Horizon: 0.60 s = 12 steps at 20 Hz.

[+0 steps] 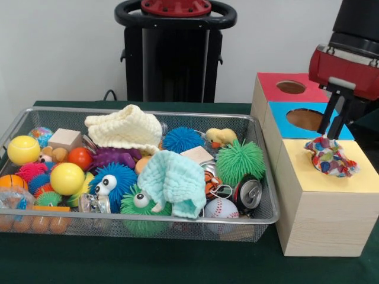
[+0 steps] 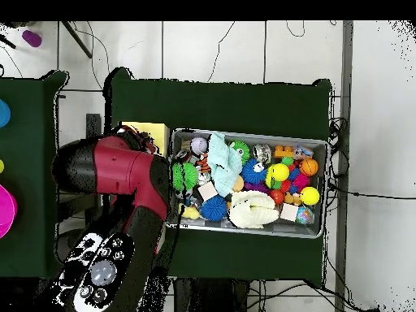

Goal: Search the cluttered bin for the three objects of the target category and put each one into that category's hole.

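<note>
A knotted toy of patterned cloth (image 1: 329, 157) lies on the yellow top of the nearest wooden box (image 1: 349, 177). Its peak reaches up to the tips of my gripper (image 1: 330, 136). The two black fingers stand close together and pinch the top of the toy. The wire mesh bin (image 1: 142, 111) stands to the left of the boxes, full of toys. No other knotted cloth toy shows in the bin. In the overhead view my red arm (image 2: 122, 171) covers the boxes beside the bin (image 2: 244, 132), and the gripper is hidden.
Behind the yellow box stand a blue-topped box with a hole (image 1: 305, 118) and a red-topped box with a hole (image 1: 291, 87). The bin holds a pale yellow washcloth (image 1: 124, 127), a mint washcloth (image 1: 172, 180), spiky balls (image 1: 240, 161), a baseball (image 1: 220, 208) and a can (image 1: 249, 192).
</note>
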Tool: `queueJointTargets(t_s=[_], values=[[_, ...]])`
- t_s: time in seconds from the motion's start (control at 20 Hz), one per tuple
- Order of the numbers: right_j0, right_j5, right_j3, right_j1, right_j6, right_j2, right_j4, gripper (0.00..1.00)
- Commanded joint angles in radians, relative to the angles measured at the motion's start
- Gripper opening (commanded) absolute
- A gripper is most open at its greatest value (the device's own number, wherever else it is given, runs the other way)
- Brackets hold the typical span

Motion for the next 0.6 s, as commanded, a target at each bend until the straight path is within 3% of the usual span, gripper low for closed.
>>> queueJointTargets(t_s=[0.05, 0.35, 0.6], values=[[-0.043, 0.068, 0.031, -0.006, 0.08, 0.085, -0.045, 0.0], [-0.051, 0.102, 0.019, -0.015, 0.089, 0.089, -0.047, 0.0], [-0.048, 0.054, -0.024, 0.025, 0.124, 0.053, -0.048, 0.0]])
